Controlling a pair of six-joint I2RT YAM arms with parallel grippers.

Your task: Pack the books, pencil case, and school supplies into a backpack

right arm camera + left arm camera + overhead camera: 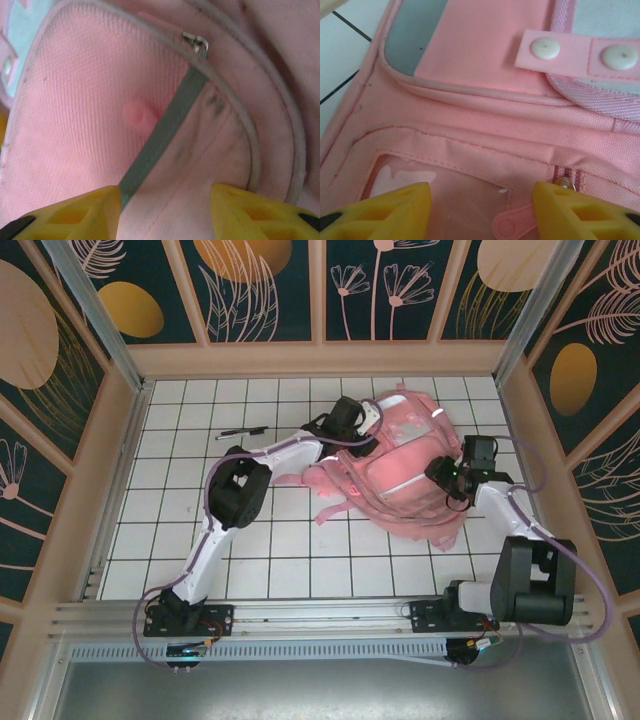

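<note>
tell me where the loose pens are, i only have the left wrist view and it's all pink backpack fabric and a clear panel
Observer: The thin dark pens lie on the white tiled table, left of the large pink fabric backpack and apart from it.
Operator: and the other arm
Observer: The right gripper hovers at the backpack's right side, jaws apart.
Operator: what's under it
Observer: A grey strip running across a pink pocket, with a small metal zipper pull on the pocket's rim beyond the fingertips.
</note>
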